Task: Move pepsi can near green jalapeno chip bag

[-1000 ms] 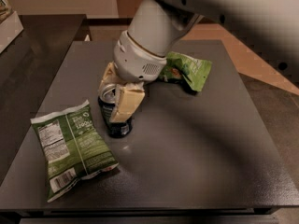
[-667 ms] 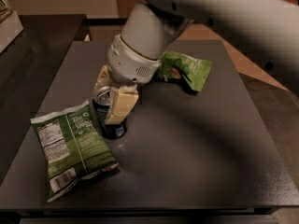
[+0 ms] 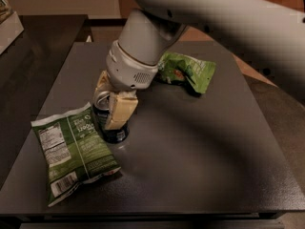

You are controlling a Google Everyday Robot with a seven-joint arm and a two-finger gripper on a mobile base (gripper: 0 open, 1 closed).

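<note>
It looks like a robot test corner, maybe in an office: a dark grey matte table [image 3: 200,147], a bulky white robot arm [image 3: 143,37] over it, its gripper [image 3: 106,111] releasing a small dark blue pepsi can [image 3: 116,133].

My table [image 3: 200,151] carries the can [image 3: 117,133], gripper [image 3: 107,109] opening round it, a dark green bag [image 3: 71,156] beside, a lime bag [image 3: 188,73] behind.

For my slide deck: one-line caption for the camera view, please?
Claw releasing the soda can beside the dark green chip bag on the table; a brighter green bag lies behind.
</note>
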